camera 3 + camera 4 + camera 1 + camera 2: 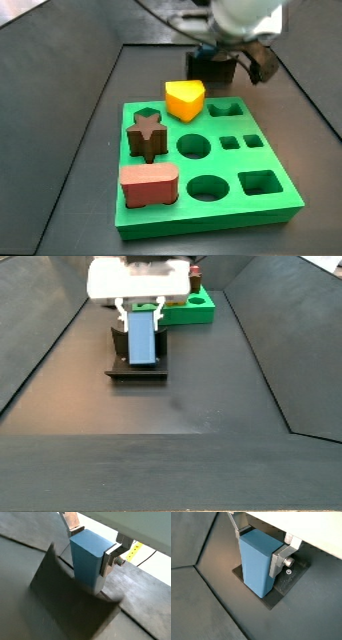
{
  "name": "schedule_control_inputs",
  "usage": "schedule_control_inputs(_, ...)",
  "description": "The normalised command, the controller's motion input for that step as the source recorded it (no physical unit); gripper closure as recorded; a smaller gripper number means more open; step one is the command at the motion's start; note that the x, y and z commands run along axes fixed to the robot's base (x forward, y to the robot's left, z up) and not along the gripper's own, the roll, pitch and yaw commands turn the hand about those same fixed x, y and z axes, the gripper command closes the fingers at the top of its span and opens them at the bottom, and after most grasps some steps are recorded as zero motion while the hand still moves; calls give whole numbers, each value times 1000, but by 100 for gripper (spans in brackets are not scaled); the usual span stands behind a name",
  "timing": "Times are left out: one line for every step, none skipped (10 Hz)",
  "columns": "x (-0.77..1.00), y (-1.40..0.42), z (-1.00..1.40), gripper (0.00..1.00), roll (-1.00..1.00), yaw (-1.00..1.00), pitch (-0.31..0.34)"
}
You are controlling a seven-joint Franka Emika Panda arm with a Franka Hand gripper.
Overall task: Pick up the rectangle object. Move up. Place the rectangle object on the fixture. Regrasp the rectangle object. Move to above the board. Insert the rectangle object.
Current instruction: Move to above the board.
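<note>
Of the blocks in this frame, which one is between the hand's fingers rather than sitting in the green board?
The blue-grey rectangle object, upright on the fixture with the hand around it. The yellow block, star block and reddish-brown block sit in the board.

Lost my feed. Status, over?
Claw shut on rectangle object, over fixture. Block upright on fixture base. Board apart. Nothing in the way.

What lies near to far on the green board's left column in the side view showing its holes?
Reddish-brown rounded block → dark brown star-shaped piece → empty hole; beyond the board, the gripper at the fixture.
</note>
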Motion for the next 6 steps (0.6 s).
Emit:
schedule_control_inputs(-233, 100, 1000, 100, -251, -219, -25)
schedule_control_inputs(-224, 97, 1000, 100, -181, -196, 41)
schedule_control_inputs(-218, 94, 1000, 100, -141, -160, 82)
schedule_control_inputs(-214, 91, 1000, 100, -122, -106, 109)
schedule_control_inputs(-210, 91, 1000, 100, -109, -68, 115)
schedule_control_inputs(-204, 87, 1000, 100, -94, -36, 117)
